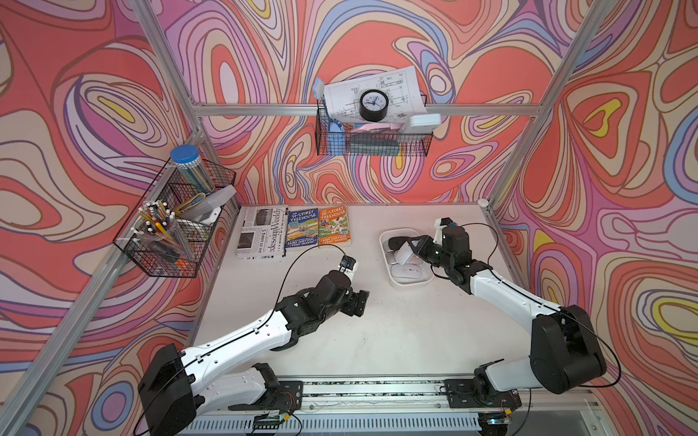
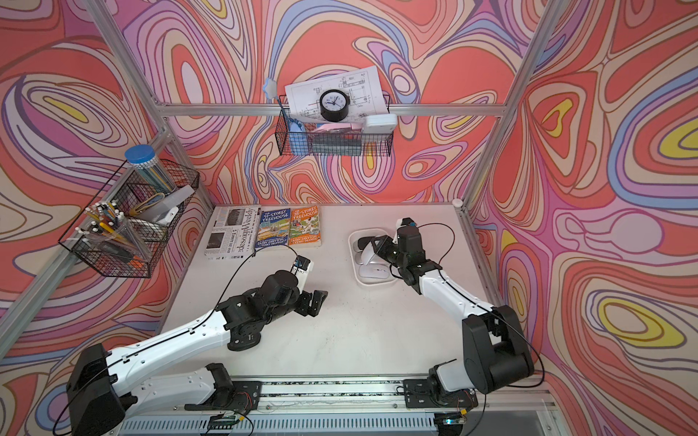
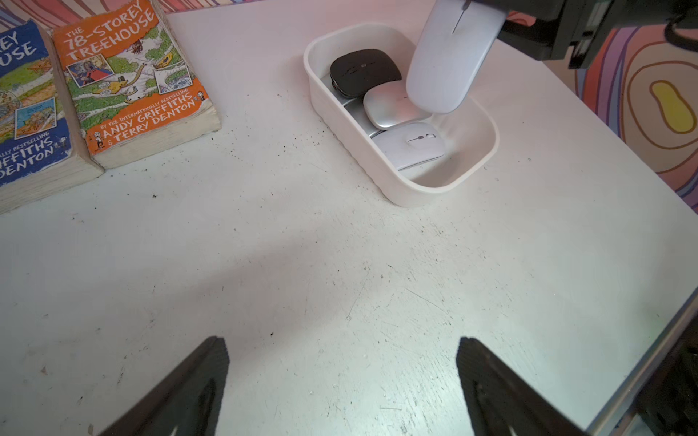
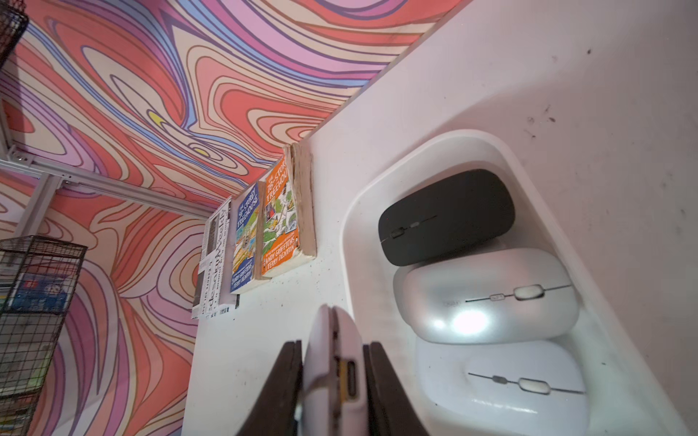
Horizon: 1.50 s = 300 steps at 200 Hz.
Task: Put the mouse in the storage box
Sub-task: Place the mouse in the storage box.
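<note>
Since the storage box [image 3: 396, 188] already keeps a black mouse [image 4: 445, 215], a silver mouse [image 4: 487, 298] and a white mouse [image 4: 521, 381] lying flat one after another, only a small bare part of its floor shows beside them. I think this is why the mouse [image 3: 449, 60] that is to be stored is carried standing on its end and not flat. It hangs tilted over the box, with its rounded lower end above the silver mouse and the bare part, and the end with the charging port up in the claw. Whether the lower end touches something inside, I cannot tell.

The right claw [image 4: 334, 362] is closed on this mouse. Its two dark fingers press the flat top and the flat bottom, so the thin body sits between them and the gap is narrow. To my judgement the mouse is not yet put down, so the task is near its end but not finished.

The left claw [image 3: 342, 341] stands wide open above the bare table [image 3: 302, 264], well apart from the box and from the books [image 3: 128, 75]. It holds nothing and touches nothing, and it is probably placed aside so that it does not stand in the way of the right arm
</note>
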{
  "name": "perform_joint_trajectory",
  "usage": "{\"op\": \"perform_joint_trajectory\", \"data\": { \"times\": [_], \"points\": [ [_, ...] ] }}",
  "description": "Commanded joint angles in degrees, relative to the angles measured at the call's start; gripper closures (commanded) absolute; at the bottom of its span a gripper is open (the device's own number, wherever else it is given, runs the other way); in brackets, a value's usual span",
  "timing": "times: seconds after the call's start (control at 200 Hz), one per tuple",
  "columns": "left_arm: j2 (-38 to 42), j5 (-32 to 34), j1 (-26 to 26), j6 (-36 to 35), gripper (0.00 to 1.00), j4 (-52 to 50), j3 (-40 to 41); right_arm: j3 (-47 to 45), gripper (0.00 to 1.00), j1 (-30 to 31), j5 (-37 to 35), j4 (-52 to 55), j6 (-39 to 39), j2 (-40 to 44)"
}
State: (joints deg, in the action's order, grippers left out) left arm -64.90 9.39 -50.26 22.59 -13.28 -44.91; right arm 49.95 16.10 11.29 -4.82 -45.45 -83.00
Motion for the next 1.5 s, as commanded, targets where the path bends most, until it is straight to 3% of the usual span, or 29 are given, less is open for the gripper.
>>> {"op": "perform_joint_trajectory", "data": {
  "times": [0.0,0.671,1.062,1.317,1.497],
  "points": [
    [1.2,1.1,0.1,0.8,0.08,-0.6,0.8,-1.8,0.76,0.1,-2.9,-4.0,0.1,-2.5],
    [1.6,1.4,0.5,1.9,0.07,-1.3,3.2,-8.8,0.75,0.1,-8.9,-14.0,2.6,-8.2],
    [1.4,2.2,0.7,3.1,0.06,-1.0,4.3,-11.1,0.51,0.1,-14.9,-11.1,5.9,-5.3],
    [1.6,4.0,1.1,4.6,0.07,-3.7,3.9,-10.8,0.5,0.1,-17.6,-8.6,7.6,-3.1],
    [2.1,7.5,2.6,9.6,0.06,-8.3,3.6,-9.9,0.47,0.1,-16.3,-8.4,11.4,-0.7]
  ]
}}
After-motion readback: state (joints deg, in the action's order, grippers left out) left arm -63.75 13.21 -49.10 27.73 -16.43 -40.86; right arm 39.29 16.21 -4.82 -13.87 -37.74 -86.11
